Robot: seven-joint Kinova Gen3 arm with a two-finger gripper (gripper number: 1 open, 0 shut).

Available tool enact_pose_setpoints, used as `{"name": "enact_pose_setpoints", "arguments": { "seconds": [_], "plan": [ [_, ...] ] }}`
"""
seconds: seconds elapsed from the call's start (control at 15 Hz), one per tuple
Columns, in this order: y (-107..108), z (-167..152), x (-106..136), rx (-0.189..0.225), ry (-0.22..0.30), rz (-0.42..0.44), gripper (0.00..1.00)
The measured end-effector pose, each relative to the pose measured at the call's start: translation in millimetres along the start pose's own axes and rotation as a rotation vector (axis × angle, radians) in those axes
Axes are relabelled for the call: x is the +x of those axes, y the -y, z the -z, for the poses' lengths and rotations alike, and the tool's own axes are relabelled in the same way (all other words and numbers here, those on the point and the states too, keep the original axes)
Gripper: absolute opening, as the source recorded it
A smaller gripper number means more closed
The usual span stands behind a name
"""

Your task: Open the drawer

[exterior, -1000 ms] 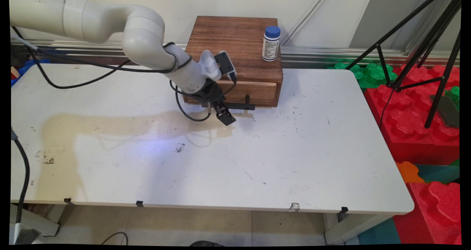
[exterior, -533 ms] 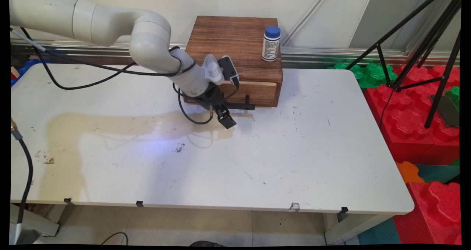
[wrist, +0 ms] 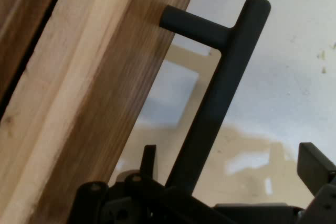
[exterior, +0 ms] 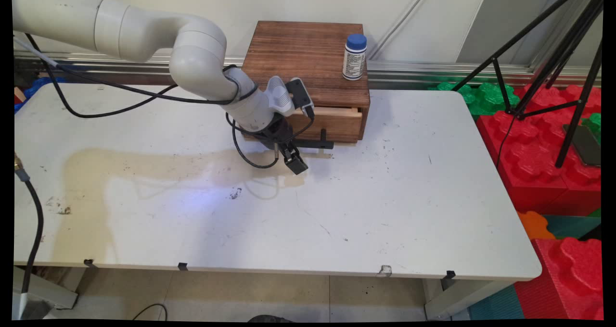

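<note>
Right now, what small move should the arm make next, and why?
Probably a short pull toward the table's near side. The black handle lies between the pincer's open fingers, and the drawer of the wooden box stands only a crack open, so pulling would likely slide it out.

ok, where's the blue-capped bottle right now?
In the main view the bottle stands upright on the back right corner of the wooden drawer box, at the table's far edge, up and right of the hand at the drawer handle.
</note>
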Motion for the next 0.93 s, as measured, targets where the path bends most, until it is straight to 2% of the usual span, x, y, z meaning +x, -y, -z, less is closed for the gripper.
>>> {"name": "enact_pose_setpoints", "arguments": {
  "seconds": [0.93],
  "plan": [
    [-39.3,13.1,-6.9,-0.061,0.069,0.02,1.0]
  ]
}}
